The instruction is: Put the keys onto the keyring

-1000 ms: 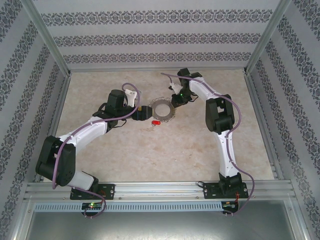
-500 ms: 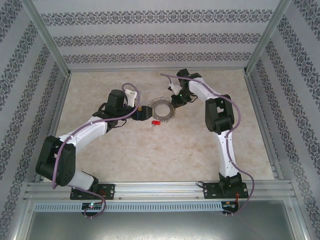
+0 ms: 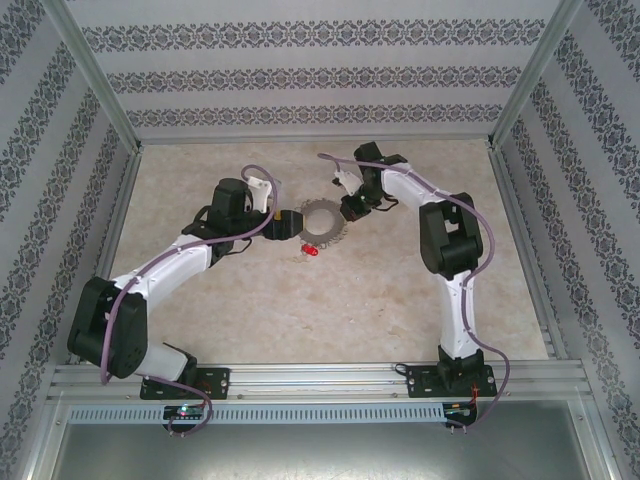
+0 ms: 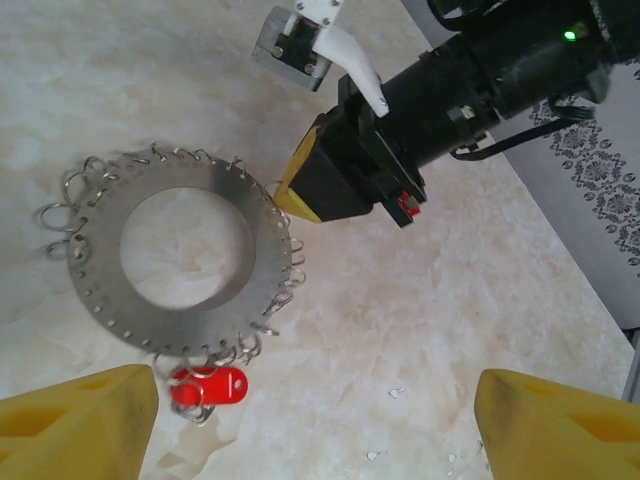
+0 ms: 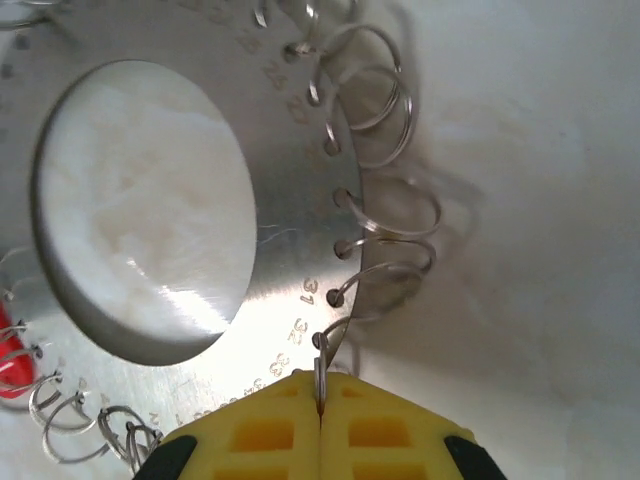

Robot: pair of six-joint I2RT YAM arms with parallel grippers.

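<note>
The keyring (image 3: 322, 221) is a flat grey metal disc with a wide hole and a fringe of thin wire loops, lying on the table's far middle. The red key (image 3: 311, 247) lies at its near edge, hooked in a loop (image 4: 210, 385). My right gripper (image 5: 320, 385) is shut on one wire loop at the keyring's (image 5: 285, 150) rim. It is at the ring's right side in the top view (image 3: 348, 208), and its yellow finger (image 4: 315, 180) touches the ring's (image 4: 250, 200) edge. My left gripper (image 4: 315, 430) is open just left of the ring (image 3: 290, 224), its yellow fingers (image 4: 80, 420) wide apart with the key on the table below them.
The marble-patterned table (image 3: 330, 300) is fenced by patterned walls and metal rails (image 3: 320, 375). Small white specks (image 4: 390, 393) lie on the surface near the left gripper. Both arms' purple cables (image 3: 255, 175) arch over the work spot.
The right arm's elbow has swung outward while its gripper stayed at the ring's rim. The ring and red key shifted slightly toward me. The left gripper rose a little.
</note>
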